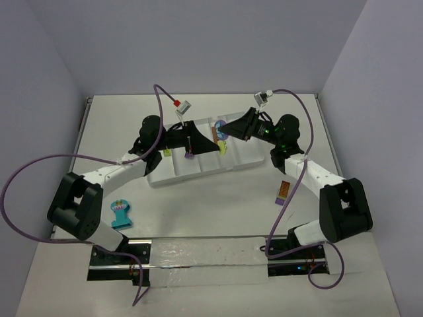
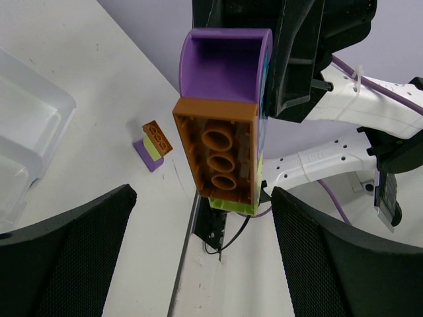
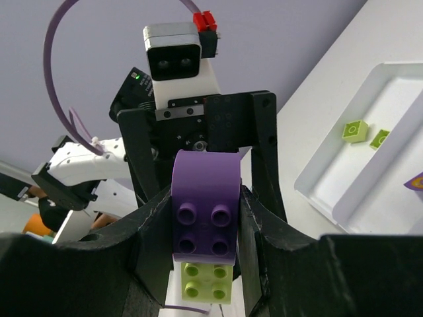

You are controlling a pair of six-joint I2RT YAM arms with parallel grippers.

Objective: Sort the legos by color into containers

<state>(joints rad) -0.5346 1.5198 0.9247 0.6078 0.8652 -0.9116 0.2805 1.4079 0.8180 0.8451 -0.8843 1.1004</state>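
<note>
My right gripper [image 1: 232, 127] [image 3: 206, 221] is shut on a stack of legos [image 1: 219, 132] held above the white tray [image 1: 173, 176]. The stack is a purple arched brick, an orange-brown brick and a lime green brick [image 3: 206, 281]. In the left wrist view it shows purple, an orange-brown brick [image 2: 221, 148] and lime green. My left gripper [image 1: 206, 140] [image 2: 201, 197] is open, and its fingers [image 2: 63, 257] stand wide to either side of the stack's lower end without touching it. A teal comb-like piece [image 1: 121, 212] lies on the table near the left arm.
A small orange-brown, green and purple stack [image 1: 283, 191] [image 2: 153, 144] lies on the table at the right. The tray's compartments [image 3: 330, 191] hold lime green bricks [image 3: 355, 130] and a purple piece [image 1: 190, 156]. A metal rail [image 1: 198, 254] runs along the near edge.
</note>
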